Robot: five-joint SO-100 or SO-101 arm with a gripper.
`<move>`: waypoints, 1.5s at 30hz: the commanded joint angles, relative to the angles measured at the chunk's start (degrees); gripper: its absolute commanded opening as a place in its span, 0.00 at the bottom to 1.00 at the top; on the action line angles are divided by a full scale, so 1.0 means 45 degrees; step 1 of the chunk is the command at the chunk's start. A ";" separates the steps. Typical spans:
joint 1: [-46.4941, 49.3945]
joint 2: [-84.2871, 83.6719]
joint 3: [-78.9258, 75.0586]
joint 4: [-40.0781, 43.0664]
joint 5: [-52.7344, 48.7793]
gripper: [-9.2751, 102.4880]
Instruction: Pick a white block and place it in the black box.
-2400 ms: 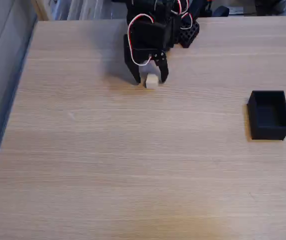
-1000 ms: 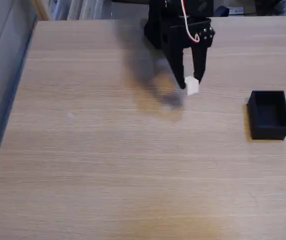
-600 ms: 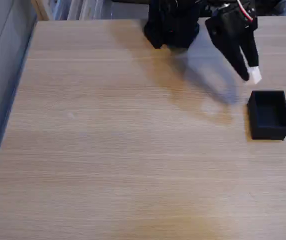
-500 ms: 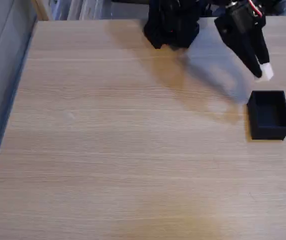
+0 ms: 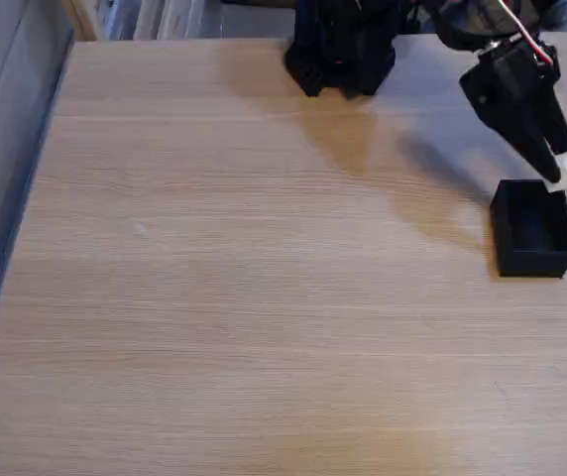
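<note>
The gripper (image 5: 559,178) pinches the white block (image 5: 564,172) between its fingertips, held in the air just above the far rim of the black box (image 5: 533,229), which sits on the wooden table (image 5: 244,297).

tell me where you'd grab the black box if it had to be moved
Grip one thin wall of the black box from above, one finger inside and one outside. It sits upright with no lid on the table, so the rim is exposed; the whole box looks too wide to span.
</note>
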 commanded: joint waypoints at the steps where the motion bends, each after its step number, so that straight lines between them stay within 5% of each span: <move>1: 0.0215 -0.0566 -0.0605 -0.0293 0.0059 0.08; 20: 0.0469 -0.4238 -0.5215 0.5957 0.3125 0.08; 31: 0.0254 -0.5703 -0.6953 0.6758 0.4434 0.11; 39: 0.0293 -0.6191 -0.7578 0.6914 0.5195 0.34; 45: 0.0313 -0.5234 -0.7129 0.7695 0.5840 0.35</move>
